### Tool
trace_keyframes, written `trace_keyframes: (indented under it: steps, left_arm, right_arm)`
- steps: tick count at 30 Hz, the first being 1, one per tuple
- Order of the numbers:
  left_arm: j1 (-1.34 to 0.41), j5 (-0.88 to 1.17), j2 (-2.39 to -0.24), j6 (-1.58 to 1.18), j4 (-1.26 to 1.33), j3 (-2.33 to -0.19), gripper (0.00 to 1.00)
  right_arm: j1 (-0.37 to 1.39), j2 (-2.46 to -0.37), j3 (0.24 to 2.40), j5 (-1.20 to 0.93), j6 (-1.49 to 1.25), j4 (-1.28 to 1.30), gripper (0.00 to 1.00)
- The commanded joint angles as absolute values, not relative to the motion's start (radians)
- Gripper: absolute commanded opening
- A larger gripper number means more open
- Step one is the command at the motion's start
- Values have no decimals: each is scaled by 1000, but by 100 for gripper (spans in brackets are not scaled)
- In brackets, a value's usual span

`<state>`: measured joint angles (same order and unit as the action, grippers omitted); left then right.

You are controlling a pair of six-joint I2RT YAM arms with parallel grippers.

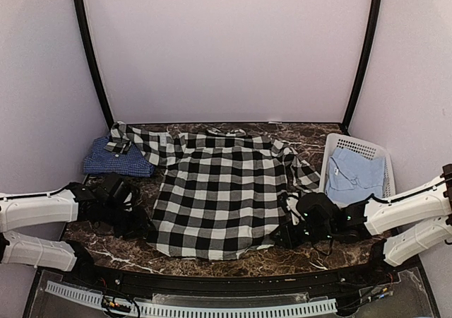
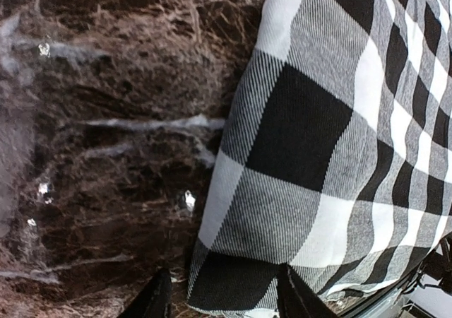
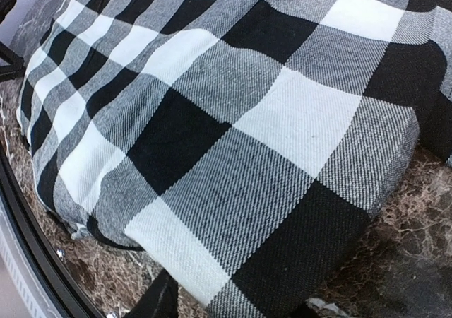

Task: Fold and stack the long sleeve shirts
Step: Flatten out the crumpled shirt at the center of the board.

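From above, the black-and-white checked shirt (image 1: 219, 191) is being shown spread flat on the bench (image 1: 127, 251), flanked by the left tool (image 1: 131, 215) and the right tool (image 1: 293, 226). The folded dark blue shirt (image 1: 116, 159) is lying rear left. A pale blue garment (image 1: 353, 175) is being held in the white basket (image 1: 353, 145).

At the left wrist, the hem corner is being straddled by parted jaws, with nothing gripped.

At the right wrist, the grip cannot be told. Both hem corners are best being pinched evenly and lifted together.

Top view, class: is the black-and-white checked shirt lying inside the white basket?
No, the checked shirt lies spread on the table, beside the basket, which holds light blue cloth.
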<state>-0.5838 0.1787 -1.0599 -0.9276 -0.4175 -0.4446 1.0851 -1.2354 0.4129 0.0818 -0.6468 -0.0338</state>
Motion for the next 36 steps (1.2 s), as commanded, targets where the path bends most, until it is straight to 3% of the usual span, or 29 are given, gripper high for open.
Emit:
trace_keyframes:
  steps: [1,3,6,7,9,17,25,29,31,36]
  left_arm:
    - [-631,181,-1082,-975,-412,-424,49]
    - [-644,185,-1101,-982,-387,-425,44]
    - [-655,202,-1122,-977,-364,-442,17]
    - [-658,207,-1124,-965,-362,-463,7]
    - [-659,204,-1119,-938,-377,-511,0]
    - [-619,153,-1162,-788,-477,-791,0]
    - [-417,202,-1415,-665,-376,-964,0]
    - [-371,275,-1549,-669,-297,-989,0]
    - [-370,295,-1579,-669,-286,-998,0]
    - [-370,307,-1584,-669,-271,-979,0]
  right_arm:
    - [1095,-1229,396,50,-644,-70,30]
    - [1095,-1230,407,30,-646,-54,17]
    - [1093,-1212,469,15,-647,17,0]
    - [1091,-1208,499,8,-644,65,0]
    - [1064,-1217,579,-32,-639,135,0]
    - [834,-1308,848,-277,-592,324,0]
    - [598,-1614,960,-373,-556,207,0]
    - [567,-1731,997,-420,-567,150,0]
    - [572,-1733,985,-439,-580,119,6]
    - [605,-1645,942,-319,-566,136,34]
